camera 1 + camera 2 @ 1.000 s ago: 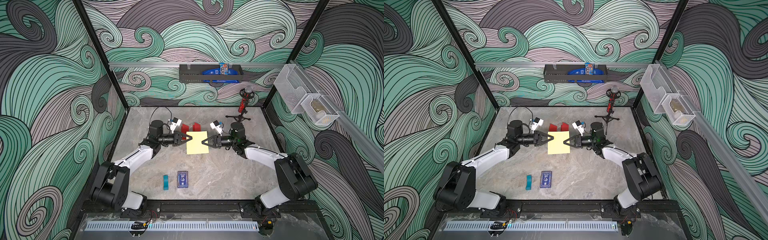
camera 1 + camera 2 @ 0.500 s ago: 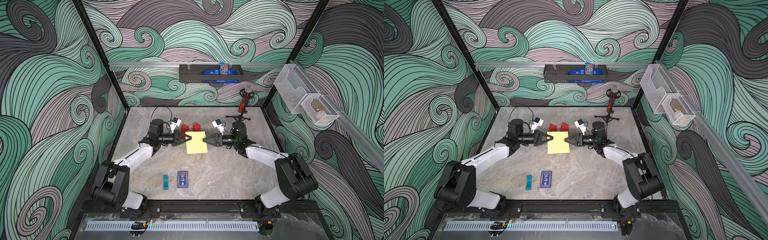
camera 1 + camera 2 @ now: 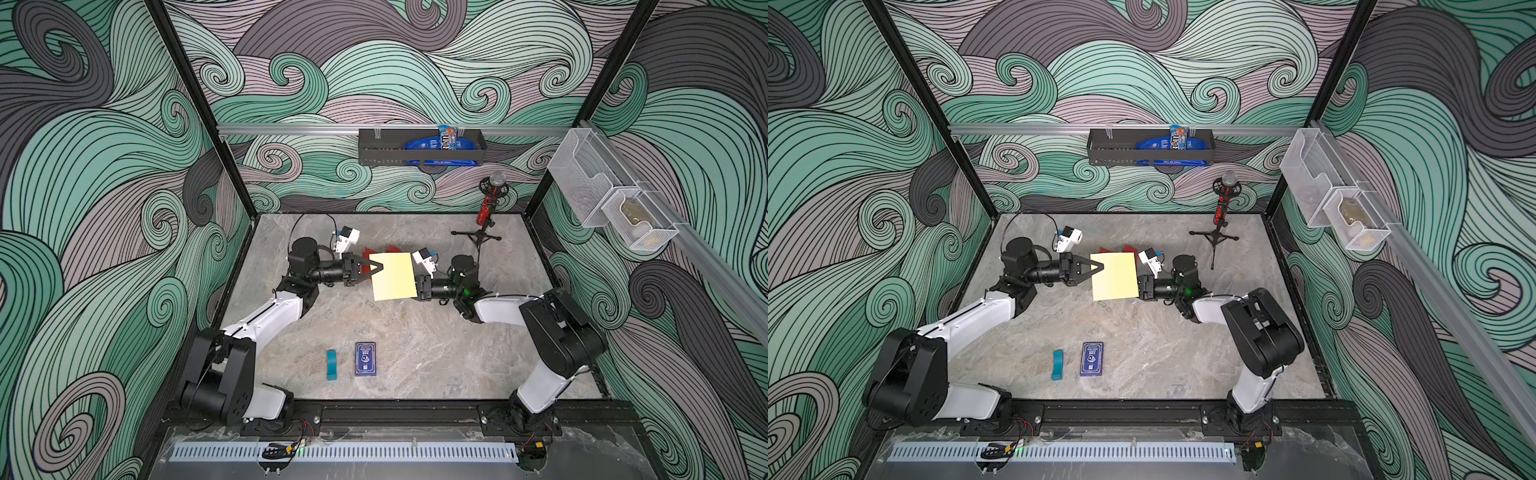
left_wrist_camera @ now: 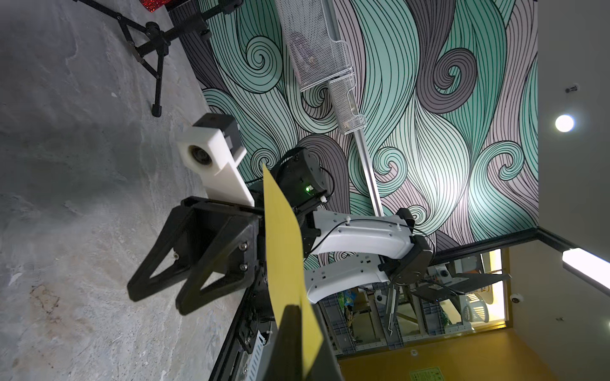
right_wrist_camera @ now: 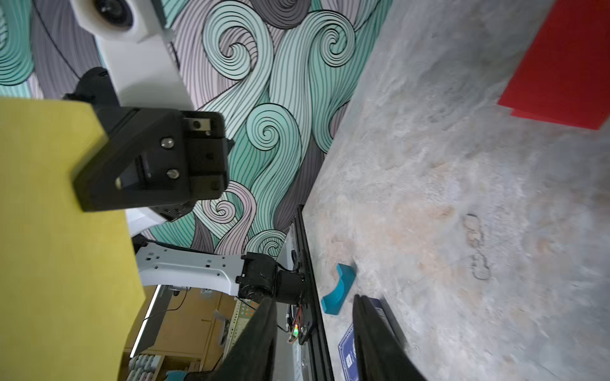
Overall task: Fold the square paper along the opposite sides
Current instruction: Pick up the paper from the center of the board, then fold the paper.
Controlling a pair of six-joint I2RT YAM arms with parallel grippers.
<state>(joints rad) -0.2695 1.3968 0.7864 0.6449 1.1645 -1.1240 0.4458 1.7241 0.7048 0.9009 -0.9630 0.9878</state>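
Hanging above the middle of the bench [image 3: 415, 353], somewhat nearer its rear edge than its front, the yellow paper [image 3: 394, 276] is lifted off the stone surface. In both top views it looks close to square, so no long axis stands out. Its sides run roughly along the bench's edges, turned slightly so the front edge sits a little further right than the rear one. The left wrist view catches the sheet [image 4: 284, 237] nearly edge-on, gently bowed, with its face well clear of the bench.

The left gripper [image 3: 380, 268] is clamped on the paper's left edge near the rear corner, its arm reaching in from the bench's left side. The right wrist view shows those black fingers [image 5: 99, 165] pinched onto the sheet's margin.

The right gripper [image 4: 156, 301] is released. Its two fingers stand a modest gap apart between the paper and the bench, gripping neither. Whether one brushes the sheet's underside cannot be told. In both top views the paper's right edge hides those fingers.

Red pieces [image 3: 365, 253] lie just behind the sheet's rear edge. A blue card box [image 3: 365, 358] and a teal block [image 3: 331, 364] sit near the front edge, well apart from the paper.
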